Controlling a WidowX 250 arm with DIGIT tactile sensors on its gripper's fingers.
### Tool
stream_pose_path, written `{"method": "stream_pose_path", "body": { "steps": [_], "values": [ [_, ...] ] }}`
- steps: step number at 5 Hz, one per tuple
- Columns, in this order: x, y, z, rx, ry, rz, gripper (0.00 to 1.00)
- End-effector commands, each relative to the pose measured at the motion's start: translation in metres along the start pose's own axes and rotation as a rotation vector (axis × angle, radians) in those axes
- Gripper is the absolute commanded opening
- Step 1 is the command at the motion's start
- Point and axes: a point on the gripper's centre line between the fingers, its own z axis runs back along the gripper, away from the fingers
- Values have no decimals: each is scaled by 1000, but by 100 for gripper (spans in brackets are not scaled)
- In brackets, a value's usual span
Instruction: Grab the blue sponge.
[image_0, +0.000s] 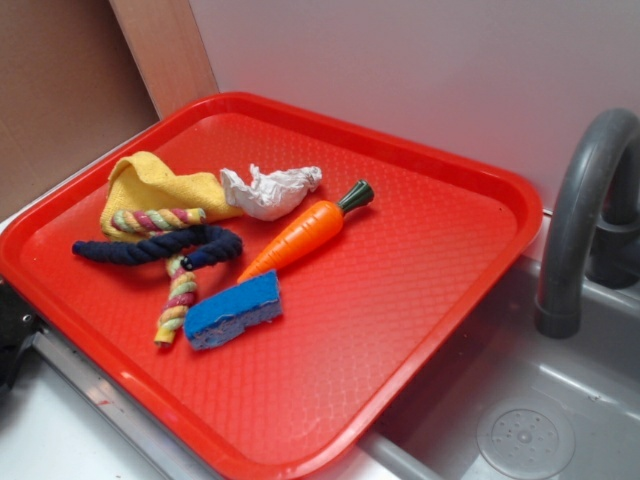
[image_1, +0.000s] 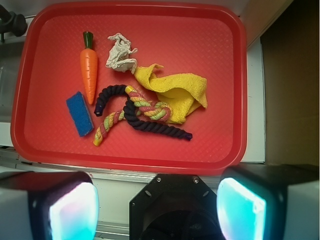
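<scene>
The blue sponge (image_0: 233, 309) lies flat on the red tray (image_0: 430, 300), just below the tip of the toy carrot (image_0: 303, 232). In the wrist view the sponge (image_1: 79, 113) lies at the tray's left, beside the carrot (image_1: 89, 69). My gripper (image_1: 157, 207) is open and empty, held high above the tray's near edge, well away from the sponge. Its two pads (image_1: 74, 212) stand far apart. In the exterior view only a dark part of the arm (image_0: 12, 330) shows at the left edge.
A dark navy rope (image_1: 150, 122) and a multicoloured rope (image_1: 135, 112) cross beside the sponge. A yellow cloth (image_1: 177, 92) and crumpled white paper (image_1: 120, 54) lie further back. A grey sink (image_0: 520, 420) with a tap (image_0: 585, 200) is next to the tray.
</scene>
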Motion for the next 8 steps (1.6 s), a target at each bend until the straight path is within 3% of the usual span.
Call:
{"method": "stream_pose_path", "body": {
  "steps": [1,3,4,5,6,7,8],
  "values": [
    [0,0,0,0,0,0,100],
    [42,-22,-38,-152,-104,-170,100],
    [56,-52,-67,-213,-87,-287,100],
    [68,-88,-92,-192,-45,-432,100],
    [62,-113,-124,-157,29,-523,100],
    [54,-124,-159,-141,116,-580,100],
    [43,-131,-187,-121,146,-597,100]
  ]
}}
